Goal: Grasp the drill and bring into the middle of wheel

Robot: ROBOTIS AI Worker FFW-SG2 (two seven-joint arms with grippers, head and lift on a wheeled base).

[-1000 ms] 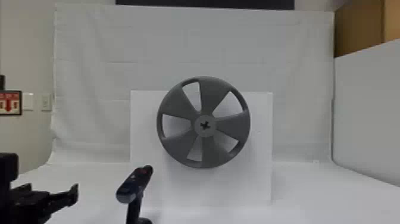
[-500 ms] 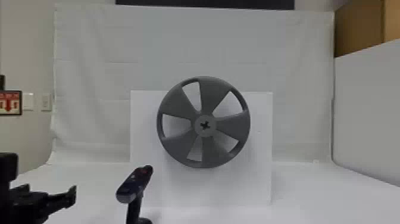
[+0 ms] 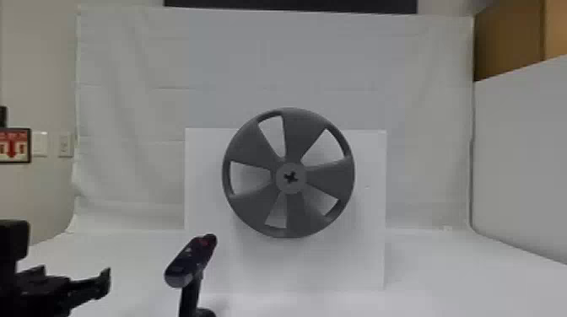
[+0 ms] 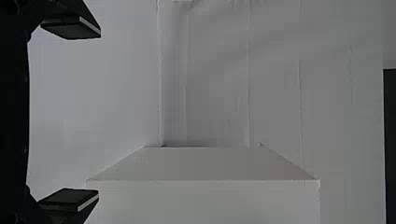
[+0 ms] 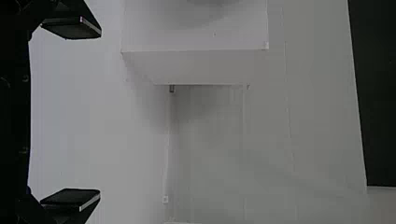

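Note:
At the lower left of the head view is my left gripper (image 3: 74, 276), left of the dark drill (image 3: 187, 263) and apart from it. The drill stands upright on the white table, handle down. Behind it and to its right, the grey five-spoked wheel (image 3: 257, 210) faces me against a white box, with a cross-shaped hole in its hub (image 3: 291, 178). In the left wrist view my left gripper (image 4: 99, 113) is open, nothing between its fingers. My right gripper (image 5: 100, 113) stands open and empty in the right wrist view.
The white box (image 3: 367, 253) bearing the wheel rises from the middle of the table (image 3: 443, 278). A white cloth (image 3: 126, 105) hangs behind, and a light panel (image 3: 523, 147) bounds the right side.
My left gripper has shifted slightly lower in the head view, still left of the drill. The drill and the wheel have kept their places.

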